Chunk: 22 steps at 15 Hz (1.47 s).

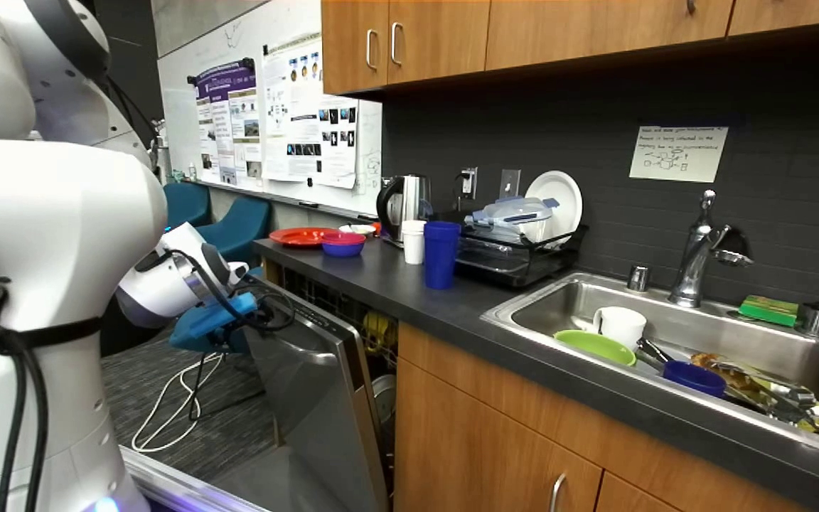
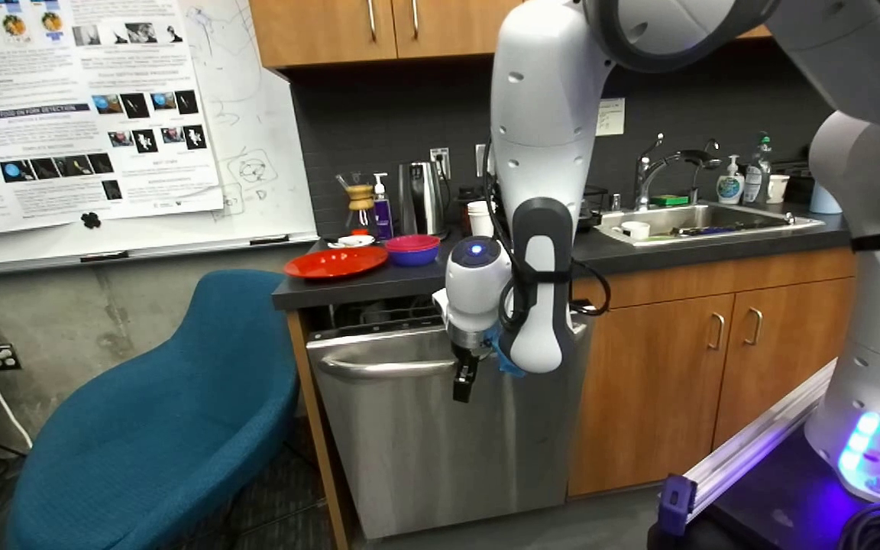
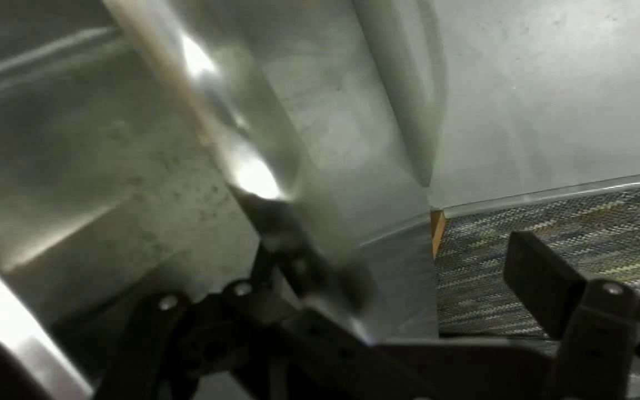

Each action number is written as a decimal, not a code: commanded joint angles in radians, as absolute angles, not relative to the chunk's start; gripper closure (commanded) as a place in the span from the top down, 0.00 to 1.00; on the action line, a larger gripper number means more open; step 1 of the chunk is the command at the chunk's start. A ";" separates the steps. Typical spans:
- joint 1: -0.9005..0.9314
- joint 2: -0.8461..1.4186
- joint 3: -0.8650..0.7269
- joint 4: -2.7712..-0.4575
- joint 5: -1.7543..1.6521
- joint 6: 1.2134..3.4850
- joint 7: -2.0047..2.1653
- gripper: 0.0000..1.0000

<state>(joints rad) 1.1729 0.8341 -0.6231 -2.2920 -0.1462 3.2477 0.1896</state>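
The dishwasher door (image 2: pixel 478 451) is tilted outward from the counter, with a gap at its top. A rack with a yellow item (image 1: pixel 379 331) shows inside in an exterior view. A shiny handle (image 3: pixel 242 150) crosses the wrist view diagonally, close to the camera. My gripper (image 3: pixel 395 258) stands open by this handle, pointing downward in front of the door. Its left finger is partly hidden behind the handle; contact cannot be told. The right finger (image 3: pixel 542 283) sits apart over the carpet, with nothing held between the two. Blue wrapping (image 1: pixel 217 320) covers part of the wrist.
On the counter (image 1: pixel 352 281) are a red plate (image 2: pixel 335 263), bowls (image 2: pixel 412 250), cups (image 1: pixel 441 256), a kettle (image 2: pixel 418 200) and a dish rack (image 1: pixel 523 249). A sink (image 1: pixel 523 316) holds dishes. A teal chair (image 2: pixel 173 412) stands beside the dishwasher.
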 commanded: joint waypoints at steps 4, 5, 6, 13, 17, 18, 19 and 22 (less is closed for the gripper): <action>1.587 0.892 -0.839 -2.494 0.164 3.266 0.207 1.00; 1.646 0.900 -0.860 -2.519 0.200 3.252 0.211 1.00; 1.696 0.906 -0.876 -2.539 0.230 3.236 0.215 1.00; 1.862 0.913 -0.925 -2.606 0.280 3.155 0.246 1.00; 1.865 0.907 -0.941 -2.616 0.268 3.152 0.240 1.00; 1.861 0.909 -0.951 -2.616 0.268 3.151 0.239 1.00; 1.858 0.910 -0.966 -2.620 0.265 3.145 0.234 1.00; 1.889 0.935 -1.040 -2.634 0.265 3.121 0.236 1.00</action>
<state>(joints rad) 1.8417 0.9135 -0.9600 -2.6086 0.2769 3.1509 0.2331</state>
